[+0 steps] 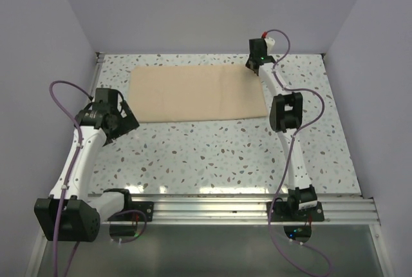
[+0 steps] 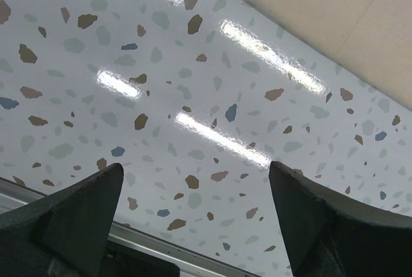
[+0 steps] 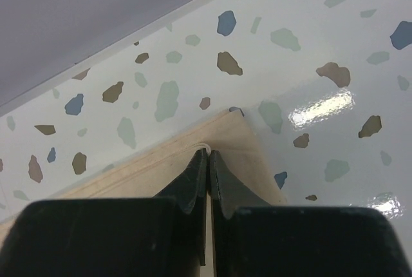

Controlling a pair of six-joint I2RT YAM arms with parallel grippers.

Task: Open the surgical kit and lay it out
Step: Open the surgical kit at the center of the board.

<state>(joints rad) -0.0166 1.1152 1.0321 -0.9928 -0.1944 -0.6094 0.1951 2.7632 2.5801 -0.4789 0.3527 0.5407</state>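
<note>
Right gripper (image 3: 208, 154): fingers (image 3: 228, 190) pinched shut on the tan wrap sheet (image 1: 196, 93) corner. Left gripper (image 2: 195, 167): spread wide, empty, above desk (image 1: 225, 154).

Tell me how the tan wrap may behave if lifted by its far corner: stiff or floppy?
Probably floppy: the tan wrap lies thin and flat, with layered edges at the corner where the right hand is closed. Likely light, so it may slide on the glossy table instead of unfolding.
</note>
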